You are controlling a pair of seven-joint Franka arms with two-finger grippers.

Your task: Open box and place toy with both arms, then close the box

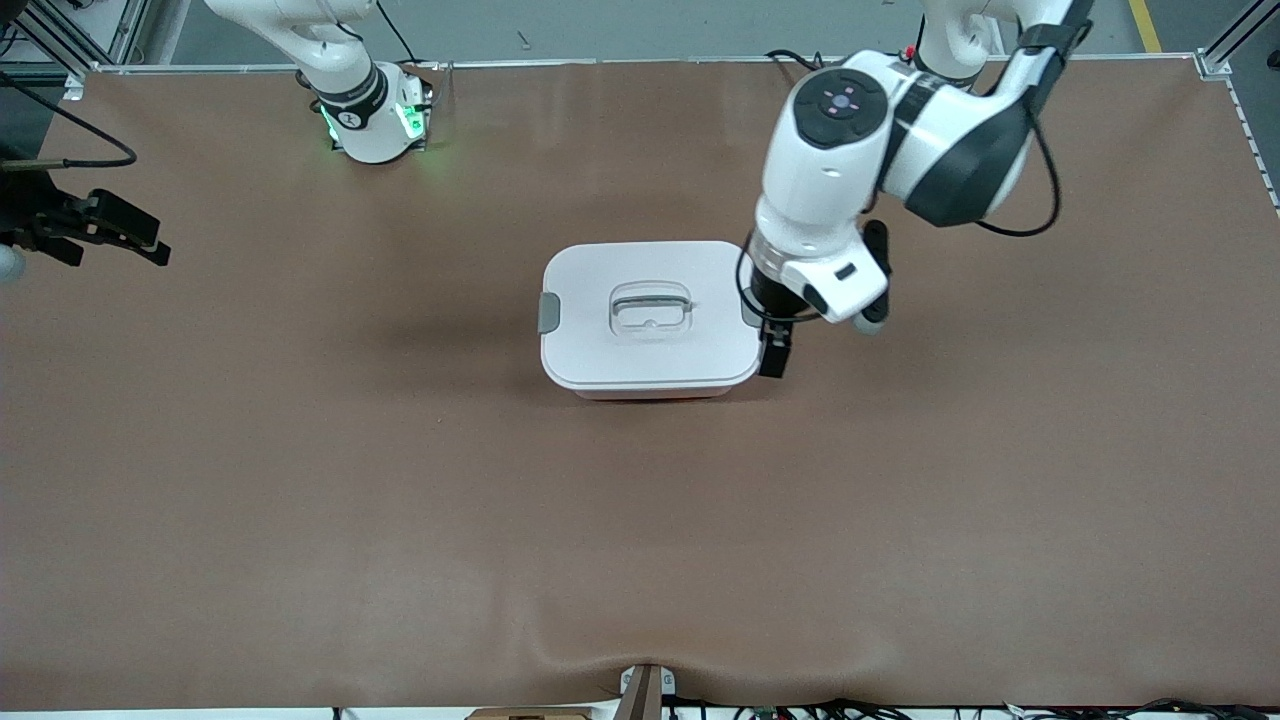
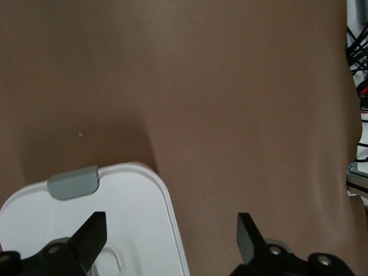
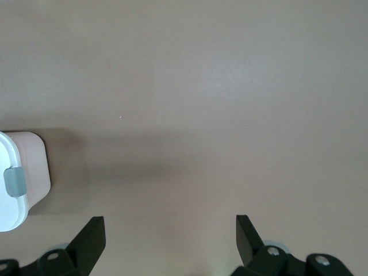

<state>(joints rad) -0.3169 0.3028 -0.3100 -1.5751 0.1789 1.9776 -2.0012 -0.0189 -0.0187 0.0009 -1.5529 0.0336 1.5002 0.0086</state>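
Note:
The box (image 1: 650, 320) stands mid-table, pale pink, with its white lid on, grey clips at both ends and a recessed centre handle (image 1: 650, 308). My left gripper (image 1: 768, 335) is open and empty, over the box's end toward the left arm. In the left wrist view the left gripper (image 2: 171, 225) straddles the lid's (image 2: 126, 218) edge, with a grey clip (image 2: 73, 182) ahead. My right gripper (image 1: 150, 240) is open and empty, over bare table toward the right arm's end; the right wrist view (image 3: 171, 225) shows the box (image 3: 23, 178) far off. The toy is out of view.
The brown table cover (image 1: 400, 500) bulges slightly at the edge nearest the front camera. Cables (image 2: 359, 63) lie past the table's edge. The right arm's base (image 1: 375, 120) stands at the robots' side of the table.

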